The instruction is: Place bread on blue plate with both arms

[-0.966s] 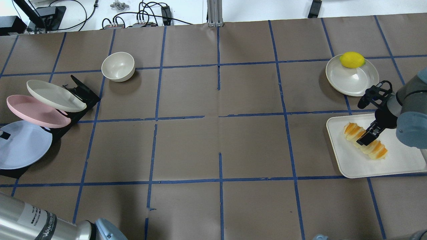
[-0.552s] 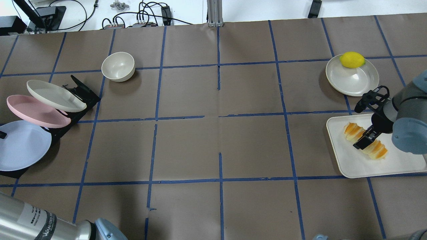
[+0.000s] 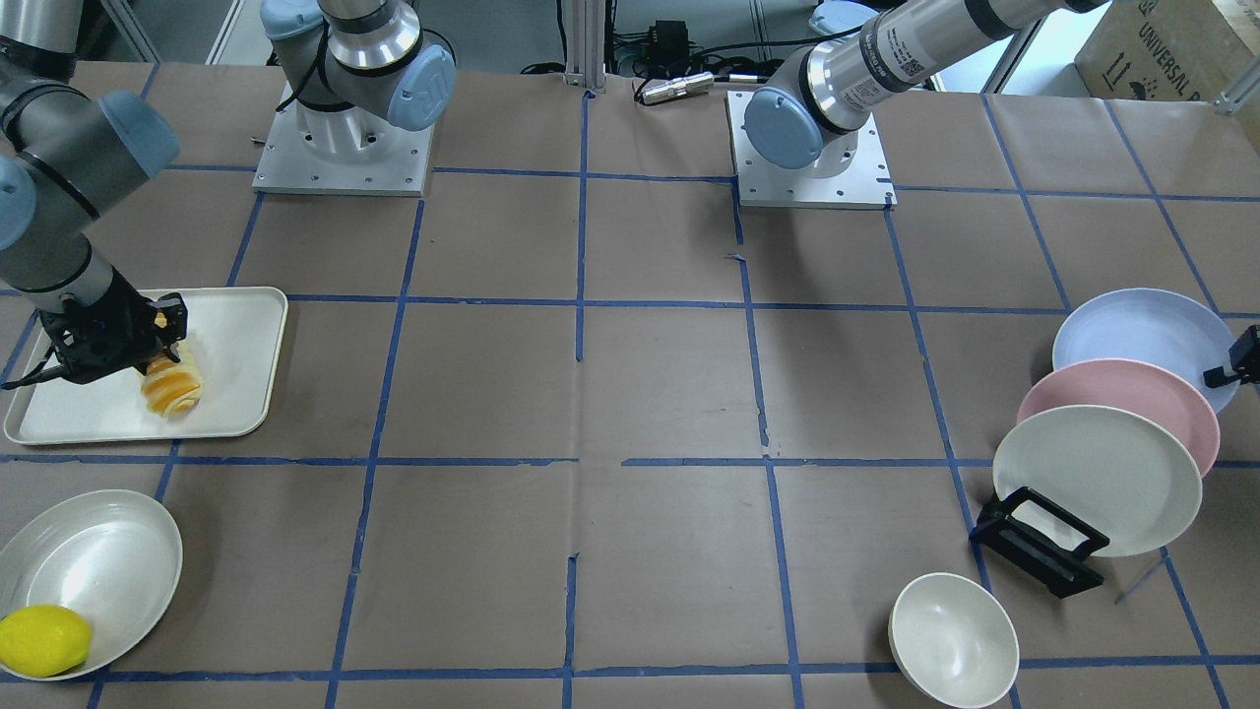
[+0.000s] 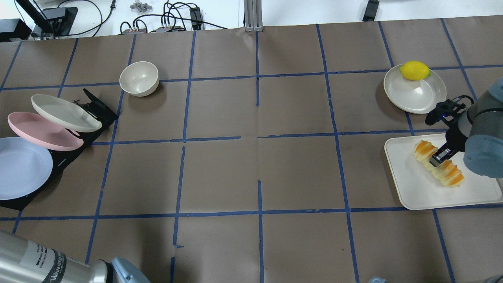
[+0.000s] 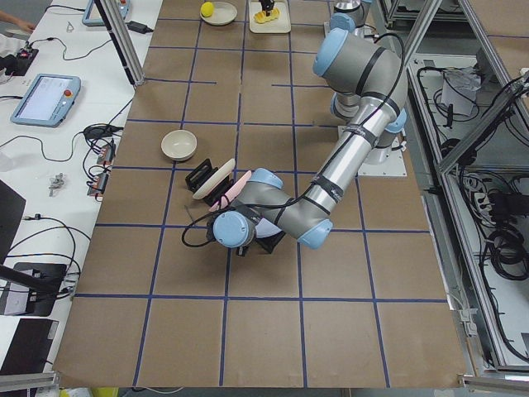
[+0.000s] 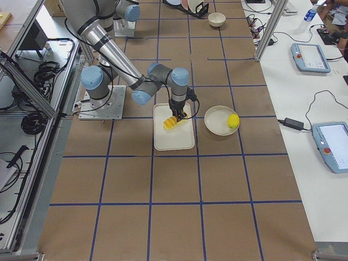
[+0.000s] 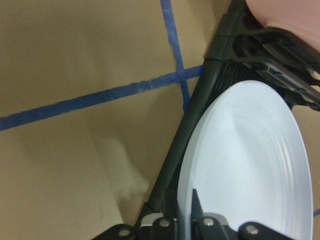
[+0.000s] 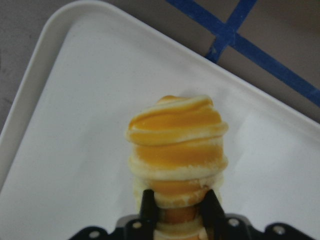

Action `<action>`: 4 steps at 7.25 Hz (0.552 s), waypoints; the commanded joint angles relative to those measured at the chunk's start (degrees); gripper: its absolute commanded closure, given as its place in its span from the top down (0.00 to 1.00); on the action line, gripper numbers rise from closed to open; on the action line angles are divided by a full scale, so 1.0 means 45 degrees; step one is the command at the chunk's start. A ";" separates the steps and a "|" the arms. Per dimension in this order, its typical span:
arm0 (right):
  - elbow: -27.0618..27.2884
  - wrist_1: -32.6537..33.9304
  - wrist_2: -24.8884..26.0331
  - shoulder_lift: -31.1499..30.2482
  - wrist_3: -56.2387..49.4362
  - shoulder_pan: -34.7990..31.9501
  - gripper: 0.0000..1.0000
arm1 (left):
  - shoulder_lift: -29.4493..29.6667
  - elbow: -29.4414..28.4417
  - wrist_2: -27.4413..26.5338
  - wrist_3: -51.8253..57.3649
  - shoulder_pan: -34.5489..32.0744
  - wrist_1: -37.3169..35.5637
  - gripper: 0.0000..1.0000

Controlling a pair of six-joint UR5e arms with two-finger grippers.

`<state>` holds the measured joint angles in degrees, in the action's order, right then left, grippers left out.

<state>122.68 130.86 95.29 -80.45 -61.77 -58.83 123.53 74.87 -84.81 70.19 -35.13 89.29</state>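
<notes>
At the table's right end, over the white tray [image 4: 416, 192], the bread [image 4: 439, 163] is about to be held by the right gripper [image 8: 176, 207]. Its jaws are closing across the loaf near its middle, one finger on each side. Whether the loaf is clear of the tray cannot be told.

The bread is judged to be light and fairly stiff, a toy with a ridged skin. The grooves between the ridges should give the fingers purchase, so little slipping is expected. Because the loaf is long, a hold far from the middle would let one end droop or swing. The coming hold across the short axis near the centre is judged sound.

At the far left, the blue plate [image 4: 19, 169] is being lifted from the end of the black rack [image 4: 94, 108], next to the pink plate [image 4: 43, 131]. Its rim is pinched between the jaws of the left gripper [image 7: 189, 220]. The blue plate is judged thin, rigid and smooth. Taken by the rim alone, it may pivot or slide, so a deep, firm bite is called for.
</notes>
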 commanded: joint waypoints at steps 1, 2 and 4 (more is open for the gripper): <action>-0.1882 -0.3865 0.0190 -0.0749 0.1939 -0.0303 0.01 | -0.1251 -0.0405 -0.0099 0.0842 0.0460 0.0954 0.10; -0.2820 -0.5798 0.0210 -0.1257 0.3013 -0.0925 0.01 | -0.2091 -0.0368 -0.0157 0.0945 0.0560 0.1402 0.10; -0.4326 -0.8947 0.0171 -0.2311 0.5571 -0.2504 0.01 | -0.2820 -0.0444 -0.0100 0.0907 0.0445 0.1797 0.10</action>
<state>107.52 99.63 96.13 -87.83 -43.56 -65.75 112.96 73.17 -85.52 74.22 -32.95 96.46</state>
